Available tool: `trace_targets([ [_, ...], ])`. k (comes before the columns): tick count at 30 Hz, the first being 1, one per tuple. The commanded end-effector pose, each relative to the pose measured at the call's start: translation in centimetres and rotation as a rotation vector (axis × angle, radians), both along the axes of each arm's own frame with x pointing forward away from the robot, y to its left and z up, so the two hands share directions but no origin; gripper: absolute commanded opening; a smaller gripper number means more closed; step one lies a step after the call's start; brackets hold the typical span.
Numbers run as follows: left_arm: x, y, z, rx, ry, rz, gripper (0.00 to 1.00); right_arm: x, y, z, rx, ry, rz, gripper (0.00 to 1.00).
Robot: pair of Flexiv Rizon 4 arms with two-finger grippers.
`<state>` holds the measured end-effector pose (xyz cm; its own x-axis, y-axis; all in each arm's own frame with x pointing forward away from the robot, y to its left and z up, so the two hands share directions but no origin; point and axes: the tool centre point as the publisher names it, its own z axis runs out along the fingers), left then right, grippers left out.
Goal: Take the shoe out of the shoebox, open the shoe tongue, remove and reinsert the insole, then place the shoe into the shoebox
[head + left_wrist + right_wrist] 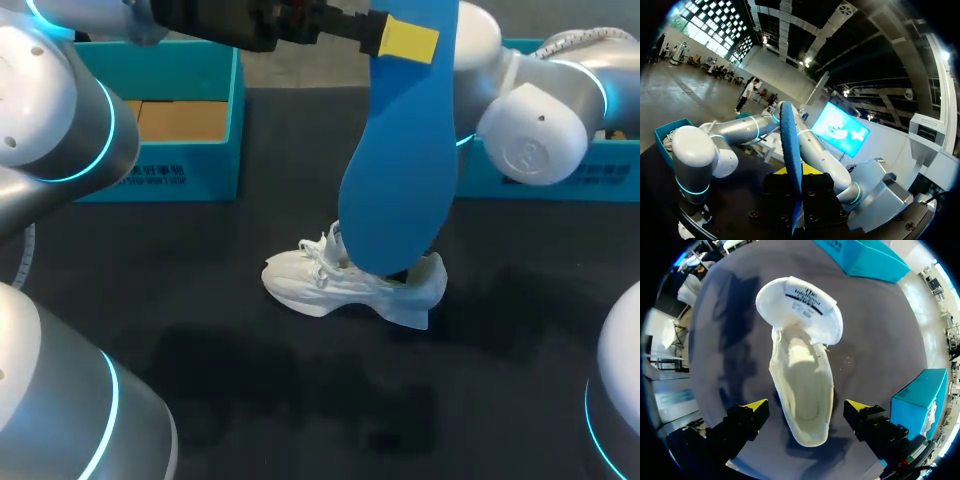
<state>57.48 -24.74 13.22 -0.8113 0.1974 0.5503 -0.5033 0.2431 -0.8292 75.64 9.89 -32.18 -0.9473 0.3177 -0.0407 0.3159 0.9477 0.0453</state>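
Observation:
A white shoe lies on the dark table, its toe towards my left arm. Above it hangs a blue insole, with my left gripper shut on its upper end. In the left wrist view the insole stands edge-on between the fingers of the left gripper. My right arm reaches in behind the insole, which hides its gripper in the head view. In the right wrist view the right gripper is open just above the shoe, one finger on each side of the heel. The tongue is folded forward and no insole lies in the shoe.
A teal shoebox with a brown floor stands at the back left. Another teal box stands at the back right, behind my right arm. In the right wrist view, a teal box sits ahead of the shoe and another teal box lies beside the gripper.

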Motion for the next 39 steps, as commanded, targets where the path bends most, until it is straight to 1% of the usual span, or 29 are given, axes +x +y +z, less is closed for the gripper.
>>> trace_targets([
  [1,0.0,-0.1,0.0,0.001,0.0,0.0,0.0,0.5,0.5,0.7,-0.009,-0.005,0.009,1.0],
  [9,0.0,-0.1,0.0,0.001,0.0,0.0,0.0,1.6,1.4,0.7,-0.008,-0.015,0.028,1.0],
  [10,0.0,-0.1,0.0,0.001,0.0,0.0,0.0,1.9,1.6,0.5,-0.011,-0.02,0.032,1.0],
  [16,0.0,-0.1,0.0,0.001,0.0,0.0,0.0,2.6,2.4,-0.4,-0.019,-0.02,0.058,1.0],
  [22,0.0,-0.1,0.0,0.001,0.0,0.0,0.0,3.2,2.7,-1.5,-0.005,-0.013,0.069,1.0],
  [30,0.0,-0.1,0.0,0.001,0.0,0.0,0.0,4.0,3.2,-2.4,0.011,-0.009,0.082,1.0],
  [31,0.0,-0.1,0.0,0.001,0.0,0.0,0.0,4.1,3.3,-2.6,0.014,-0.008,0.083,0.94],
  [32,0.0,-0.1,0.0,0.001,0.0,0.0,0.0,4.2,3.3,-2.9,0.02,-0.004,0.084,0.94],
  [35,0.0,-0.1,0.0,0.001,0.0,0.0,0.0,4.2,3.5,-4.0,0.027,0.012,0.083,0.88],
  [37,0.0,-0.1,0.0,0.001,0.0,0.0,0.0,4.3,3.5,-4.6,0.028,0.017,0.079,0.81],
  [38,0.0,-0.1,0.0,0.001,0.0,0.0,0.0,4.2,3.5,-4.9,0.027,0.021,0.077,0.64],
  [39,0.0,-0.1,0.0,0.001,0.0,0.0,0.0,4.2,3.5,-5.1,0.034,0.025,0.074,0.53],
])
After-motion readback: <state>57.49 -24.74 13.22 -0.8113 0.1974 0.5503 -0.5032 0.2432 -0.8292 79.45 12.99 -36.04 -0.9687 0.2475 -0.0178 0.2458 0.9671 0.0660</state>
